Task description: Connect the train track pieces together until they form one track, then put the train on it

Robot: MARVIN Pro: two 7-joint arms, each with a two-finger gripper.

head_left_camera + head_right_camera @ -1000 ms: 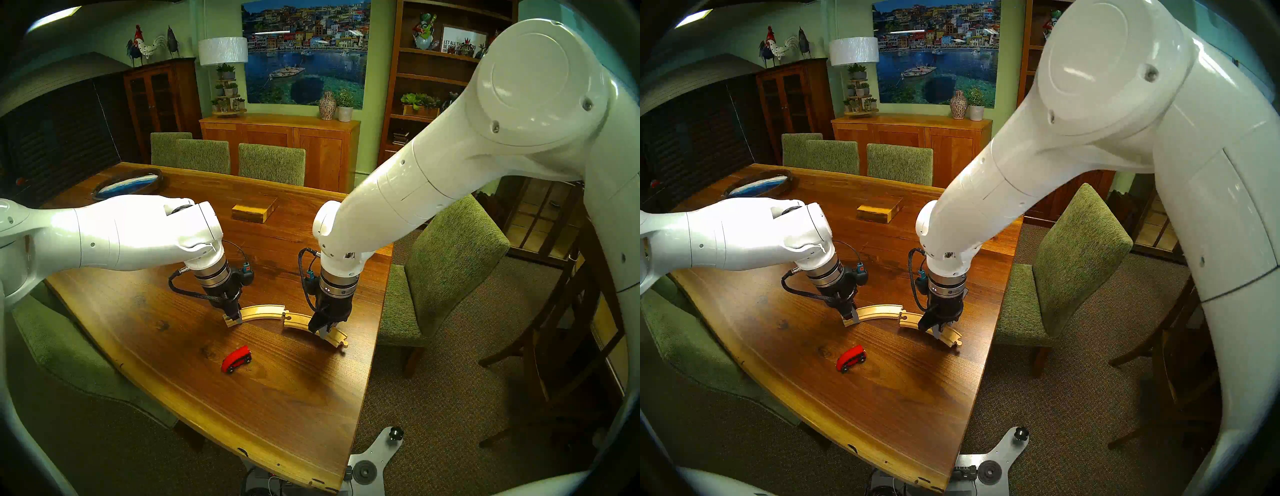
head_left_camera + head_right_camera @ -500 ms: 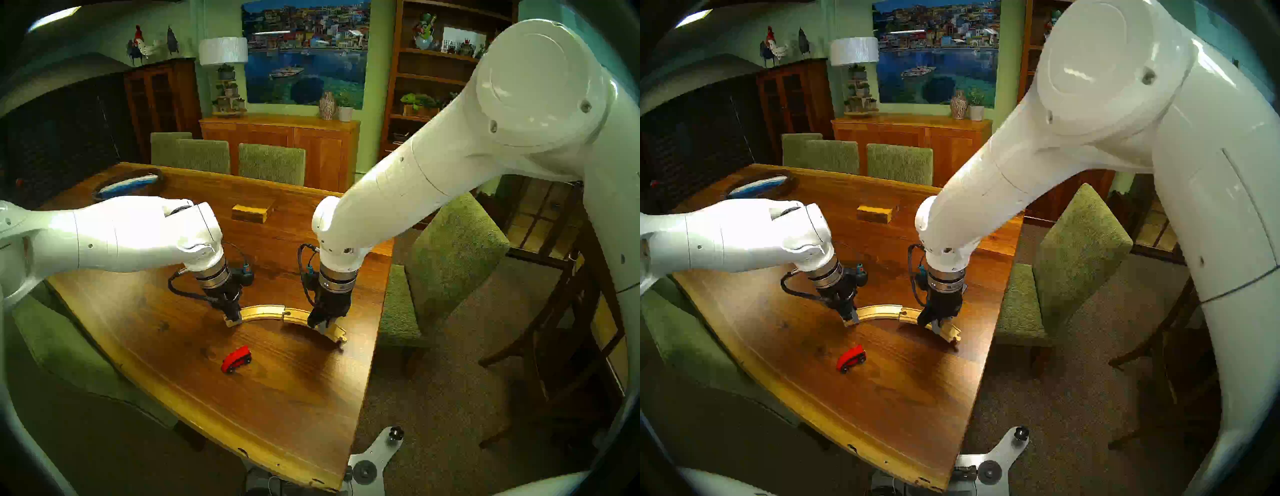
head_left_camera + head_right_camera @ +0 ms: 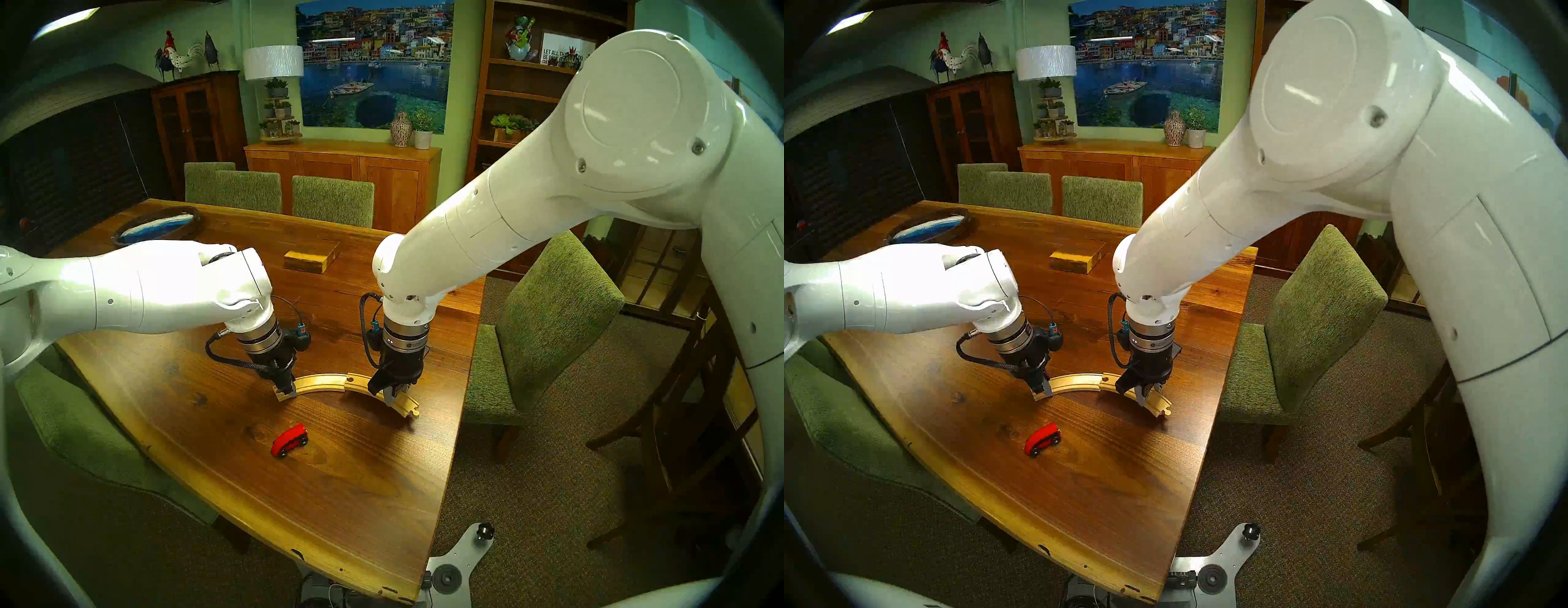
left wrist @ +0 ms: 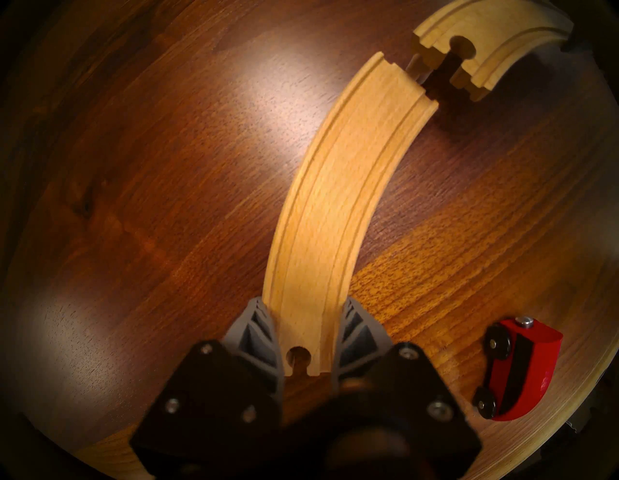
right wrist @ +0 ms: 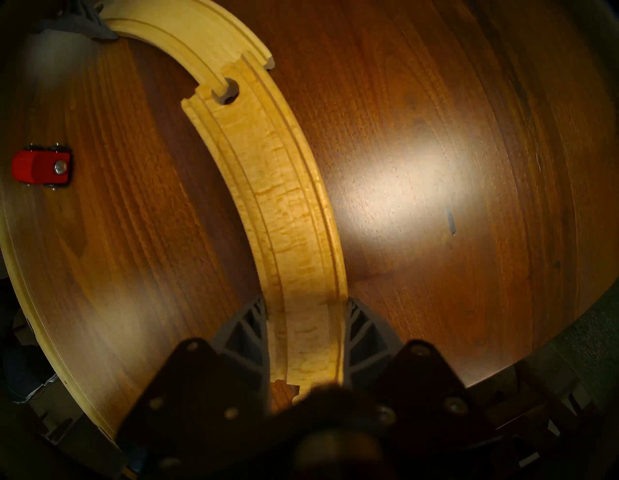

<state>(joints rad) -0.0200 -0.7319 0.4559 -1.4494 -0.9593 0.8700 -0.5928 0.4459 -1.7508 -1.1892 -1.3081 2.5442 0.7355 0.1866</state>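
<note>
Joining step in hand: left gripper [image 3: 287, 389] is clamped on 1 track piece [image 3: 319, 382], right gripper [image 3: 394, 392] on the other track piece [image 3: 368, 387], held above the peg; lowering is judged next, train [image 3: 290, 440] lies nearby on the table [image 3: 339, 488].

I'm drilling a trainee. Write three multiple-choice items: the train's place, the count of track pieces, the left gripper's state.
1. Where is the train? A on the track; B on the table, off the track; C in a gripper.
2. How many track pieces? A one; B two; C four.
3. The left gripper is: A open; B holding the train; C shut on a track piece.
1 B: it sits on bare wood. 2 B: left track piece and right track piece. 3 C: its fingers clamp the left track piece's end.
</note>
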